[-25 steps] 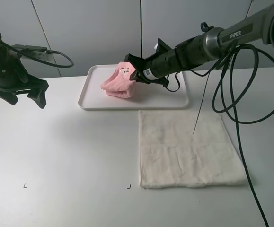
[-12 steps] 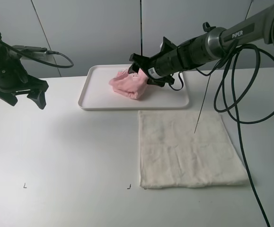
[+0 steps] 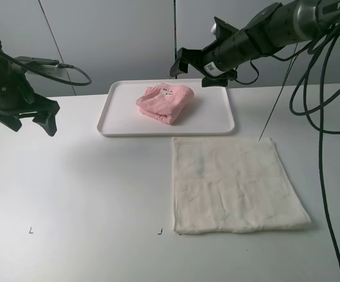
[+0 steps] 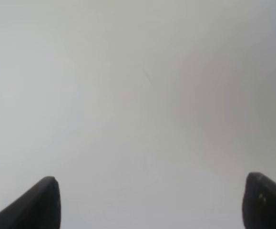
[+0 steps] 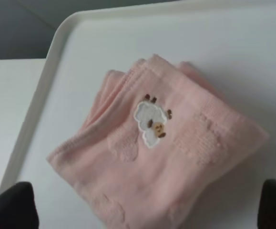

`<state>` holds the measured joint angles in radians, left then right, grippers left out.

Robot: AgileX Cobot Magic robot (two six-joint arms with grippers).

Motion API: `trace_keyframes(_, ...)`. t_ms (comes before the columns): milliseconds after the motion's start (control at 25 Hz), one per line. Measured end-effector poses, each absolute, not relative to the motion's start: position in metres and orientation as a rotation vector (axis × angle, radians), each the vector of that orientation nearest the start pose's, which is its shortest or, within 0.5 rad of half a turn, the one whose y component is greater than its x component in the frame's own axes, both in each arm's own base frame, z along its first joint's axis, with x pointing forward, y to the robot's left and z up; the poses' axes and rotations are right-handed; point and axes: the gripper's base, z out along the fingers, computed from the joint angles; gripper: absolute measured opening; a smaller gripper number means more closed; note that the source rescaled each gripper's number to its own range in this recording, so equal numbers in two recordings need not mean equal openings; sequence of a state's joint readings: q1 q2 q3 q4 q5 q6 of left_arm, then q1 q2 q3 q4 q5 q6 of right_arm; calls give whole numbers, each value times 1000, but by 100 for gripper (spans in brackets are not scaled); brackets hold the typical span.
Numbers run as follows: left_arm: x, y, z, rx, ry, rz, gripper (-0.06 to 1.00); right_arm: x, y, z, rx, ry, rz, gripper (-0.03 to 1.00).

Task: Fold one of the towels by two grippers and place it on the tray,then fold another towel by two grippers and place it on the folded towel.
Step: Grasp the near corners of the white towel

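A folded pink towel [image 3: 164, 102] with a small sheep patch lies on the white tray [image 3: 218, 120]; it fills the right wrist view [image 5: 161, 162]. A cream towel [image 3: 234, 182] lies spread flat on the table in front of the tray. My right gripper [image 3: 188, 62] is open and empty, raised above the tray's back right, apart from the pink towel. Its fingertips [image 5: 9, 207] frame the towel in the wrist view. My left gripper [image 3: 32, 122] is open and empty over the table's far left. Its fingertips [image 4: 37, 202] show over bare table.
The white table [image 3: 76, 194] has small black corner marks [image 3: 31, 230] near its front. Black cables [image 3: 319, 117] hang from the right arm over the table's right side. A grey panelled wall stands behind the tray.
My right gripper has let go of the pink towel, opened, and lifted up and back to the right. The towel now lies settled on the tray. The left arm has not moved.
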<state>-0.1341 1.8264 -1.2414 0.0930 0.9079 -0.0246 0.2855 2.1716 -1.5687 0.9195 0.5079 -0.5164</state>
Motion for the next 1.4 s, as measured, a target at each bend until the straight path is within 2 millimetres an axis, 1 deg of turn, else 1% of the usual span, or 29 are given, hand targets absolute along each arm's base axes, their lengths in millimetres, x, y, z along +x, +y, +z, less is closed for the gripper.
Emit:
trace_keyframes(120, 352, -41, 196, 262, 2966, 97, 98, 443, 144, 189, -183, 2498, 680, 100)
trace_keyframes(200, 351, -42, 196, 283, 2970, 74, 98, 435, 128, 206, -202, 2501, 623, 100)
trace_keyframes(240, 351, -43, 196, 294, 2973, 57, 98, 430, 121, 211, -207, 2506, 597, 100)
trace_keyframes(280, 350, -45, 196, 311, 2975, 29, 98, 422, 111, 218, -210, 2506, 571, 100)
trace_keyframes(360, 349, -50, 196, 357, 2972, -33, 98, 408, 96, 227, -210, 2507, 540, 100)
trace_keyframes(480, 347, -66, 196, 475, 2954, -83, 98, 379, 75, 238, -214, 2524, 489, 100)
trace_keyframes(560, 344, -81, 196, 576, 2934, -92, 98, 360, 64, 240, -228, 2550, 447, 100)
trace_keyframes(680, 337, -110, 195, 747, 2893, -102, 98, 331, 48, 246, -261, 2581, 385, 100)
trace_keyframes(760, 330, -133, 192, 865, 2865, -108, 98, 312, 40, 249, -291, 2616, 350, 100)
trace_keyframes(920, 310, -180, 183, 1124, 2790, -117, 98, 280, 26, 254, -288, 2645, 297, 100)
trace_keyframes(1040, 291, -214, 177, 1327, 2698, -123, 98, 255, 19, 250, -316, 2717, 276, 100)
trace_keyframes(1160, 274, -241, 167, 1500, 2619, -124, 98, 237, 18, 243, -355, 2793, 275, 100)
trace_keyframes(1320, 259, -263, 150, 1662, 2560, -104, 98, 226, 18, 236, -463, 2840, 279, 100)
trace_keyframes(1400, 254, -272, 146, 1721, 2525, -99, 98, 223, 18, 232, -576, 2832, 267, 100)
